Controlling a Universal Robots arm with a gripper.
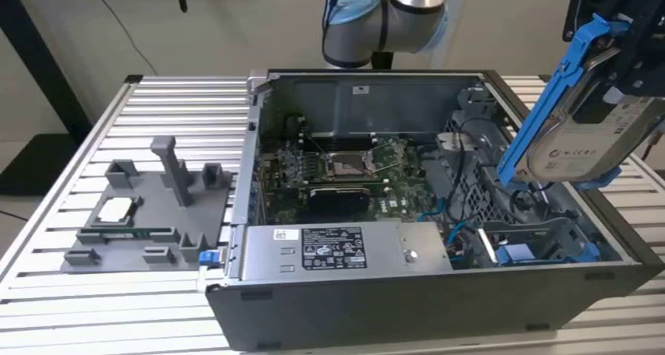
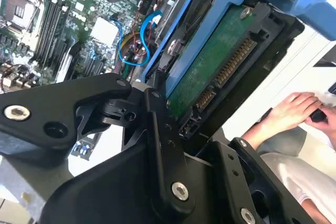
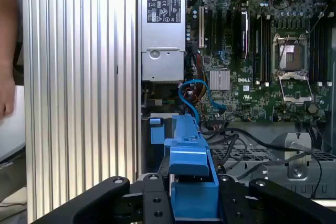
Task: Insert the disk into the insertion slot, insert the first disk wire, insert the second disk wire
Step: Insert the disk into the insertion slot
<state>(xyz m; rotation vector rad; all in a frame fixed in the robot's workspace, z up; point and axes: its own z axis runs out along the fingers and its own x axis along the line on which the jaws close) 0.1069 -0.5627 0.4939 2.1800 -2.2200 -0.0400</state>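
My gripper [image 1: 611,47] hangs above the open computer case at the exterior view's right, shut on the disk [image 1: 582,129]. The disk is a silver drive with a white label in a bright blue carrier, tilted steeply with its lower end over the case's edge. In the second wrist view the disk's green board and connector [image 2: 215,61] sit between the black fingers [image 2: 157,129]. The carrier's blue end [image 3: 190,153] shows in the first wrist view. The insertion slot [image 1: 540,244], a grey bay with blue guides, lies in the case below the disk. Blue wires [image 3: 191,95] loop inside the case.
A grey power-supply box [image 1: 332,250] sits at the case's front, with the motherboard [image 1: 343,168] behind it. A grey fixture plate [image 1: 146,215] rests on the slatted table [image 1: 156,106] at the exterior view's left. A person's hand [image 2: 294,111] is beside the table.
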